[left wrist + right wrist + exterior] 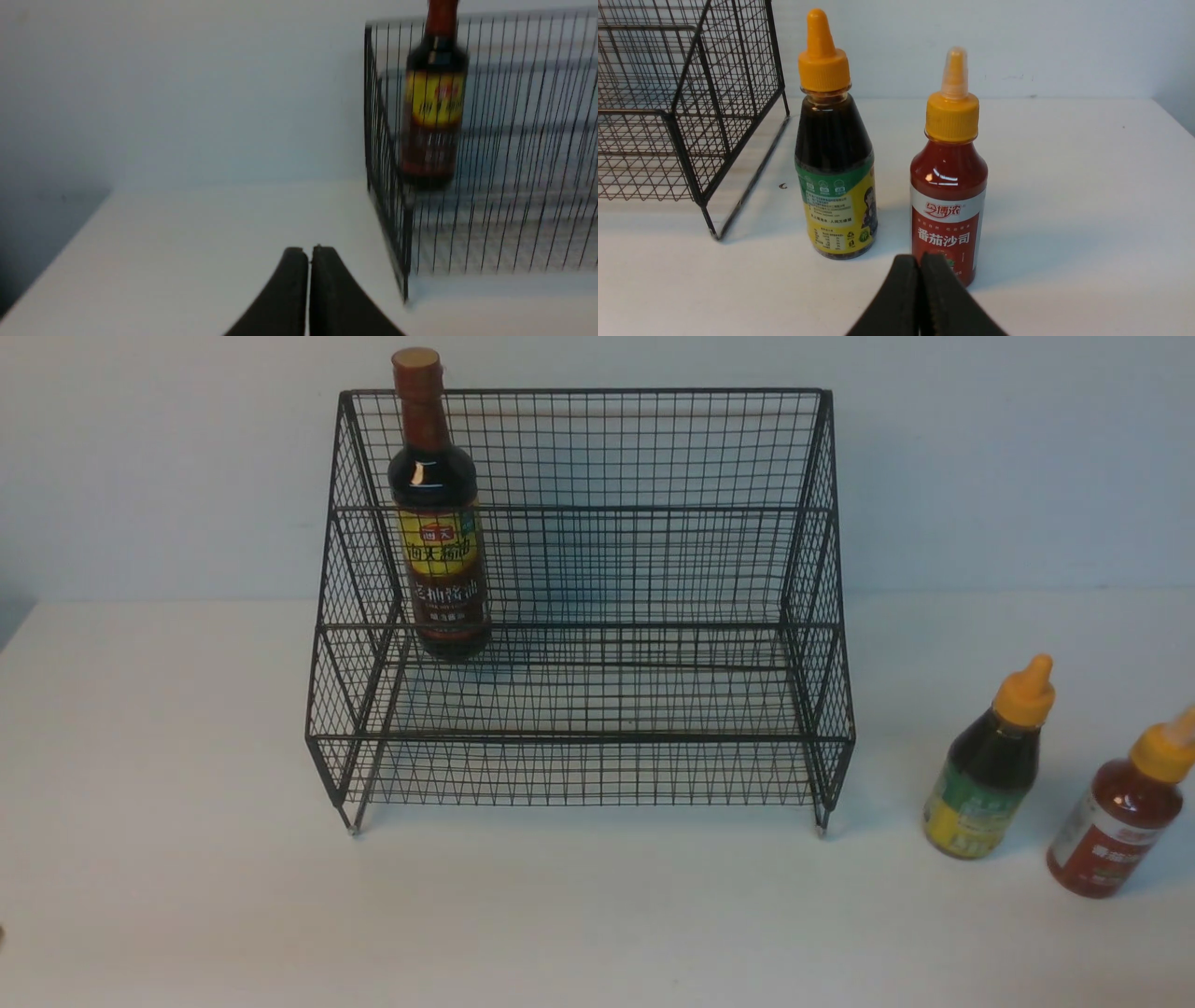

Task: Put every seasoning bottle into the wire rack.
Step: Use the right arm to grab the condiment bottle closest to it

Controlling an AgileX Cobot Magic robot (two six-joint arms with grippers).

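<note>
The soy-sauce bottle (pixel 442 560) stood in the wire rack (pixel 583 737); the dark squeeze bottle (pixel 985 779) and red squeeze bottle (pixel 1116 821) remained to be racked; left gripper (pixel 310 254) and right gripper (pixel 925 261) were clenched, empty.

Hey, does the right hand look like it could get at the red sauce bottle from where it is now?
Probably yes: the right hand is shut, so it must open first, but nothing shows between it and the red sauce bottle.
</note>
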